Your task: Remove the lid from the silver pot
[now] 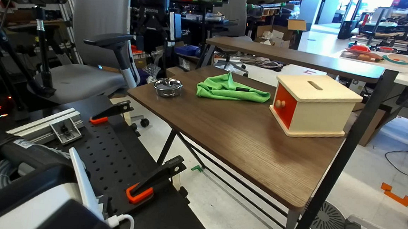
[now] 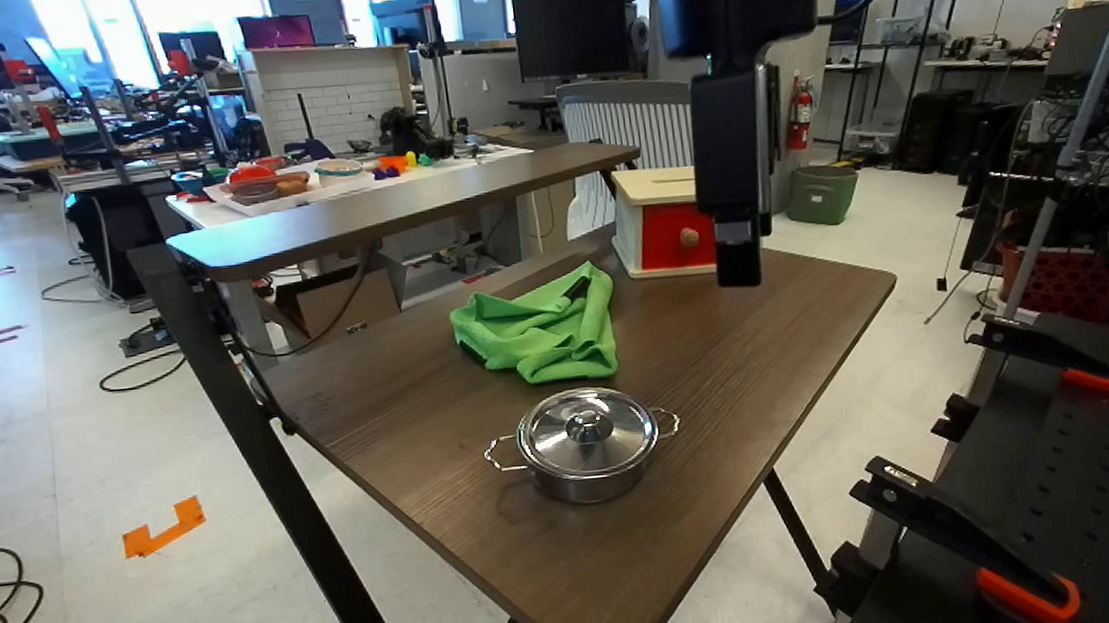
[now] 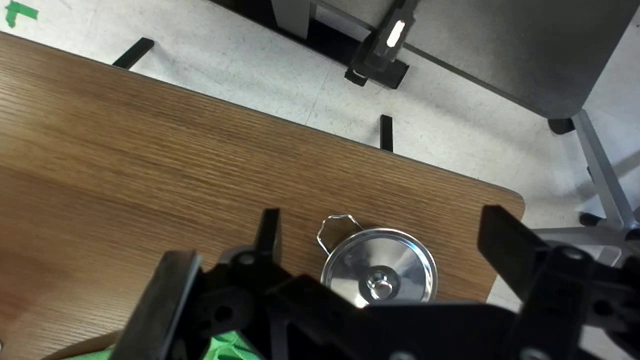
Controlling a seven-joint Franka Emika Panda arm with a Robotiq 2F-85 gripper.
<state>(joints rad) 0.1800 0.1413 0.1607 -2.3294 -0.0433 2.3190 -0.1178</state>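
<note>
The silver pot (image 1: 168,92) stands upright near a corner of the brown table in both exterior views (image 2: 590,487). It is low and round, with thin wire loop handles; one handle shows in the wrist view (image 3: 348,216). The lid (image 2: 566,441), a shiny disc with a central knob, lies flat on the pot's top; it also shows in the wrist view (image 3: 405,262), its lower part hidden by the gripper. My gripper (image 3: 382,212) is open and empty, its fingers apart on either side of the pot in that view. In an exterior view the gripper (image 2: 739,260) hangs above the table, apart from the pot.
A green cloth (image 2: 546,327) lies crumpled between the pot and a wooden box (image 1: 320,118) with a red front. A raised shelf (image 1: 295,58) runs along one table side. A grey chair (image 1: 99,30) stands near the pot's corner. A black bench (image 1: 113,158) with orange clamps stands alongside.
</note>
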